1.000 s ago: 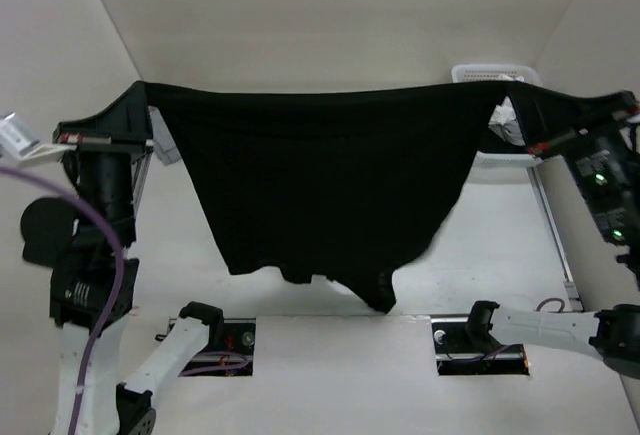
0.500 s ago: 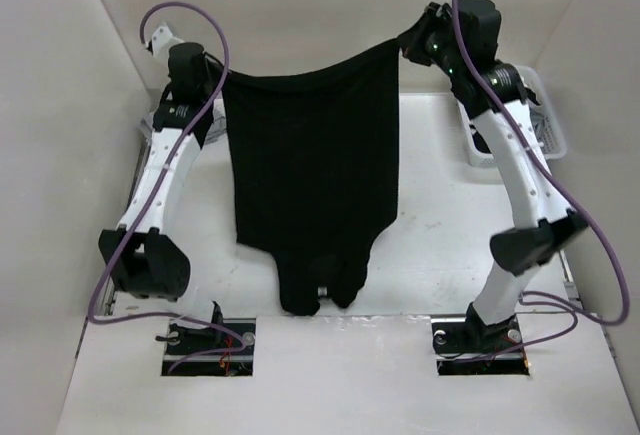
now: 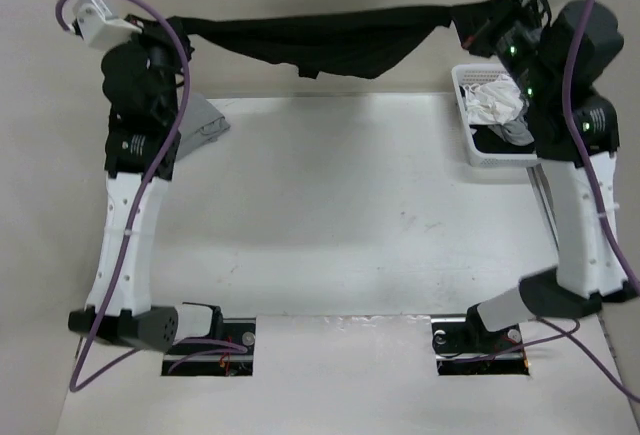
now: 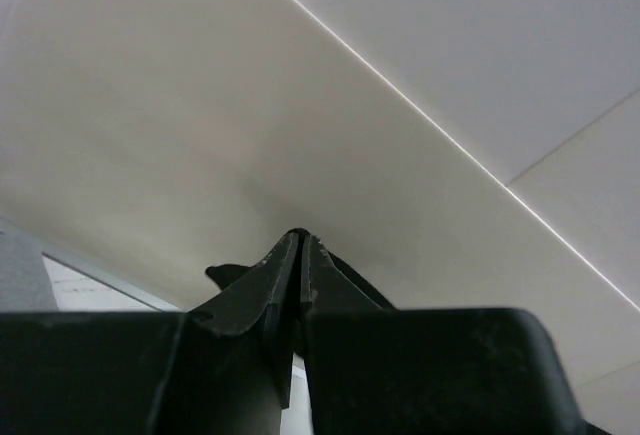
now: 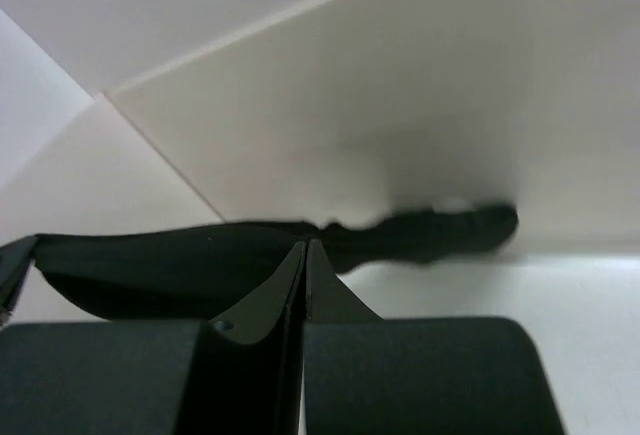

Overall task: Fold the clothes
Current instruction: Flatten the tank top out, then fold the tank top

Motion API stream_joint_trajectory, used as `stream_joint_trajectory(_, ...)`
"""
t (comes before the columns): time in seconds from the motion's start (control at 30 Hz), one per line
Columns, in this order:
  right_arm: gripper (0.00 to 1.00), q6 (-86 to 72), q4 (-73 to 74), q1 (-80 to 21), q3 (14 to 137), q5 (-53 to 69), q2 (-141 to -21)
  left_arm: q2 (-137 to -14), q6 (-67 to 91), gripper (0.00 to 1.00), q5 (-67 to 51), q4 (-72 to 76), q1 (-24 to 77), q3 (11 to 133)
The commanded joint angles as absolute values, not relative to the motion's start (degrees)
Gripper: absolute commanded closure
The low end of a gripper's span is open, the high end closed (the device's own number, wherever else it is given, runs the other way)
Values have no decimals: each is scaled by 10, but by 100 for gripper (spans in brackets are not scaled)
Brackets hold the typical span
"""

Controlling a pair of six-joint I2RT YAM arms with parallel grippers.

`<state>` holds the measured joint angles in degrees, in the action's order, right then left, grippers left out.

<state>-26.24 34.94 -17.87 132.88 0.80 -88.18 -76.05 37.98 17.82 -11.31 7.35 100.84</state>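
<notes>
Clamped taut between the left gripper [image 4: 299,235] and right gripper [image 5: 305,245], the black shirt [image 3: 330,45] may be pulled free by overstretching.

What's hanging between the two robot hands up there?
The black shirt, stretched as a sagging band from the left gripper to the right gripper, above the table. The top view shows it.

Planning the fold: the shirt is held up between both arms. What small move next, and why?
Probably lower both together toward the table: left end effector and right end effector, shut, hold the shirt stretched and bunched in the air above it.
</notes>
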Motion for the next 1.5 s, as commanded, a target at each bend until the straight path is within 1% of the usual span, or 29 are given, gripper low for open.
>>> stream_joint_trajectory(0.0, 100, -265, 275, -180, 1116, -7, -787, -708, 360, 99, 211, -85, 96, 898)
stream_joint_trajectory(0.1, 100, -277, 220, -210, 897, -40, -674, -637, 360, 99, 239, -72, 128, 769)
stream_joint_trajectory(0.17, 100, -293, 193, -249, 743, -70, -591, -573, 367, 99, 262, -65, 154, 664)
stream_joint_trajectory(0.23, 100, -321, 164, -297, 601, -104, -508, -484, 387, 99, 307, -68, 196, 532)
stream_joint_trajectory(0.3, 100, -354, 159, -350, 486, -128, -441, -404, 399, 99, 343, -96, 231, 431)
stream_joint_trajectory(0.37, 100, -404, 164, -406, 383, -147, -375, -337, 423, 100, 365, -160, 254, 366)
stream_joint_trajectory(0.5, 100, -517, 219, -518, 245, -166, -278, -183, 550, 100, 353, -353, 296, 274)
stream_joint_trajectory(0.6, 100, -591, 264, -617, 202, -185, -247, -118, 632, 100, 320, -451, 320, 254)
stream_joint_trajectory(0.67, 100, -638, 295, -686, 195, -217, -236, -99, 661, 100, 313, -485, 329, 257)
stream_joint_trajectory(0.73, 100, -665, 309, -738, 205, -252, -237, -97, 664, 100, 318, -488, 333, 264)
stream_joint_trajectory(0.77, 100, -667, 308, -753, 214, -261, -248, -106, 662, 99, 327, -480, 330, 268)
stream_joint_trajectory(0.83, 100, -635, 291, -733, 244, -265, -286, -146, 641, 99, 344, -437, 325, 275)
stream_joint_trajectory(0.9, 100, -566, 247, -664, 269, -243, -338, -208, 607, 99, 354, -351, 318, 280)
stream_joint_trajectory(1.0, 100, -451, 153, -497, 309, -135, -437, -340, 549, 99, 349, -197, 277, 306)
stream_joint_trajectory(1.1, 100, -382, 66, -326, 368, -38, -547, -478, 520, 99, 305, -66, 212, 354)
stream_joint_trajectory(1.17, 100, -369, 27, -257, 413, 1, -609, -577, 518, 99, 256, -3, 161, 409)
stream_joint_trajectory(1.2, 100, -362, 11, -220, 454, 22, -657, -629, 519, 99, 241, 22, 145, 443)
stream_joint_trajectory(1.3, 100, -356, -6, -151, 566, 61, -771, -793, 512, 99, 218, 63, 109, 573)
stream_joint_trajectory(1.43, 100, -369, 1, -101, 772, 98, -953, -990, 476, 97, 209, 55, 94, 775)
stream_joint_trajectory(1.47, 100, -376, 10, -95, 831, 105, -1005, -1051, 464, 96, 200, 45, 90, 849)
